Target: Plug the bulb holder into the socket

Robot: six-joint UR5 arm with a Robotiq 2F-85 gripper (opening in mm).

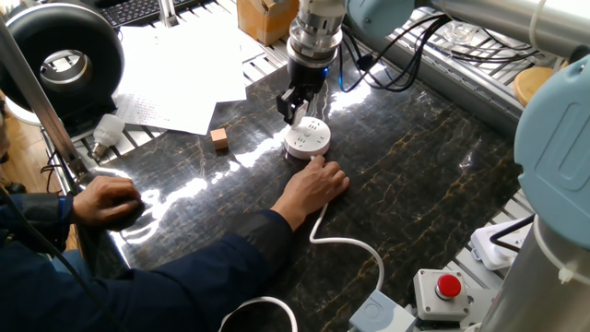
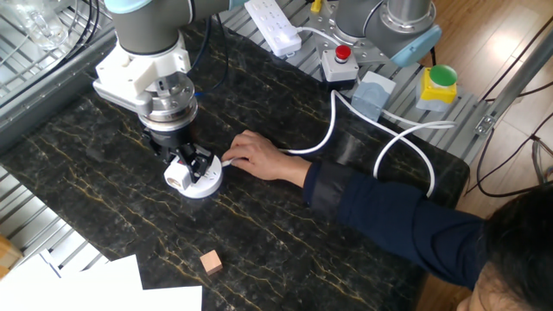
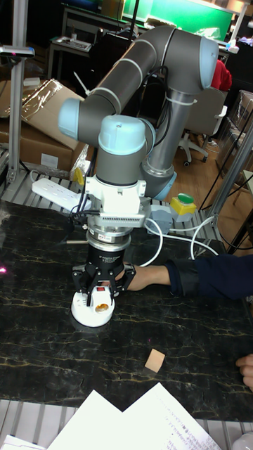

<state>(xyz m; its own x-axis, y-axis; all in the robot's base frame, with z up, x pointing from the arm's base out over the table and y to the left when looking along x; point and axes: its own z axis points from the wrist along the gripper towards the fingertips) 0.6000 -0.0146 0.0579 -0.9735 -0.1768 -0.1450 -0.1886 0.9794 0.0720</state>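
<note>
My gripper (image 2: pixel 184 164) is shut on the bulb holder (image 2: pixel 176 179), a small white block showing a red mark (image 3: pixel 102 289) in the tall view. The holder is pressed down onto the top of the socket (image 2: pixel 207 182), a round white disc (image 1: pixel 312 141) on the dark marble table. The gripper (image 3: pixel 102 294) stands upright over the disc's (image 3: pixel 84 316) far side. A person's hand (image 1: pixel 318 183) rests against the socket's near edge, fingers touching it (image 2: pixel 251 154). The socket's white cord (image 1: pixel 355 245) runs off toward the table's front.
A tan wooden cube (image 1: pixel 218 138) lies left of the socket. A white light bulb (image 1: pixel 109 129) sits at the table's left edge beside paper sheets (image 1: pixel 175 69). A power strip (image 2: pixel 272 24), a red-button box (image 2: pixel 341 60) and my own arm's base stand along another edge.
</note>
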